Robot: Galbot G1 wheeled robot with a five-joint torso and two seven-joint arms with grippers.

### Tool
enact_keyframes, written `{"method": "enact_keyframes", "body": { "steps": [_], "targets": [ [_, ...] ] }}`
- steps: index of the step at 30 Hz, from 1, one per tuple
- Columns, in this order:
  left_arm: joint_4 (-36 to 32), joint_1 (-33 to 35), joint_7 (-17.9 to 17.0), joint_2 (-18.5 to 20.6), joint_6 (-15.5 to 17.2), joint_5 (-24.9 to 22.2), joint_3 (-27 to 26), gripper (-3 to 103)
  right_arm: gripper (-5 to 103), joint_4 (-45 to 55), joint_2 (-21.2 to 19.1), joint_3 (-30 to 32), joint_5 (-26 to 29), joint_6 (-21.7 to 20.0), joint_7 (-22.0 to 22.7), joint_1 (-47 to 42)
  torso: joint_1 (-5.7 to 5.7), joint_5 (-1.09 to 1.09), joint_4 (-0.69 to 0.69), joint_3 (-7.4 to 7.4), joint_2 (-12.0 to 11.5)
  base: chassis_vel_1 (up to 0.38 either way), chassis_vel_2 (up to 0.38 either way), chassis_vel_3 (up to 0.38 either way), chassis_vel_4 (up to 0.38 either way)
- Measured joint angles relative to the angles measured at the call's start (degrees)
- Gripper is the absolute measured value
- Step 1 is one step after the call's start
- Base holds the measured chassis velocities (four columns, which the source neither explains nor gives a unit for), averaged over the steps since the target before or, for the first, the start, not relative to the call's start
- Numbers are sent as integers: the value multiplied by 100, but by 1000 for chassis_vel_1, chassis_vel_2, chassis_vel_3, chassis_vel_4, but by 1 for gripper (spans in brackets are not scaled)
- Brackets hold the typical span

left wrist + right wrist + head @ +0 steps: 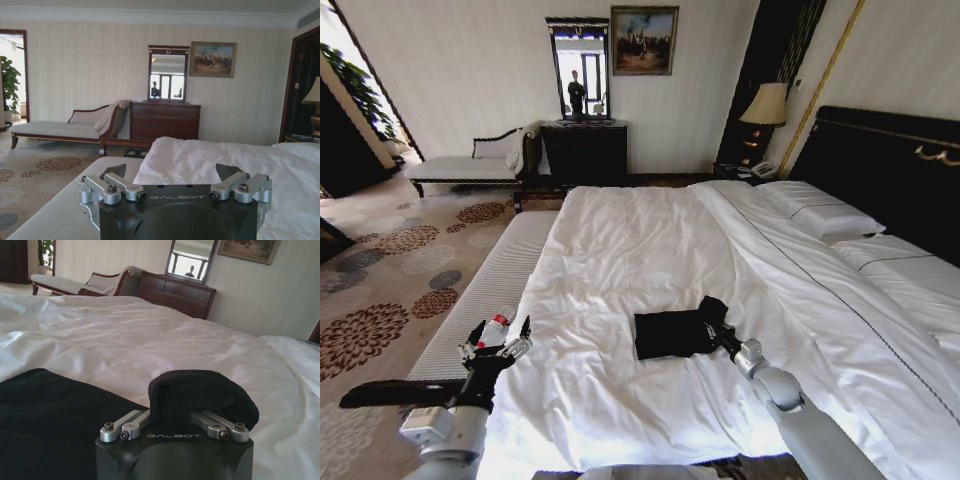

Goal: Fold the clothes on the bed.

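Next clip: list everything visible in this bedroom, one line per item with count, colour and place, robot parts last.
T-shirt: one, black, folded small on the duvet, one edge bunched in the right claw.
Bed: one, white duvet, dark headboard, ahead of the robot.
Pillows: two, white, by the headboard.
Chaise: one, white with dark frame, far wall.
Dresser: one, dark wood, under a mirror.
Painting: one, framed, far wall.
Lamp: one, cream shade, bedside.
Left claw: open, beside the bed.
Right claw: shut on the T-shirt.

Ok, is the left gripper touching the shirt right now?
No. In the head view the left gripper is open, off the bed's left edge, well apart from the shirt, which the right gripper pinches.
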Motion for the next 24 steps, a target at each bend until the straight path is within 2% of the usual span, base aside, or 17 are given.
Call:
{"method": "enact_keyframes", "body": {
  "steps": [24],
  "targets": [
    [0, 0, 0, 0, 0, 0, 0, 100, 4, 81, -30, -219, -314, 43, -25, 38, 0, 0, 0, 0, 0, 0, 0, 0, 0]
  ]
}}
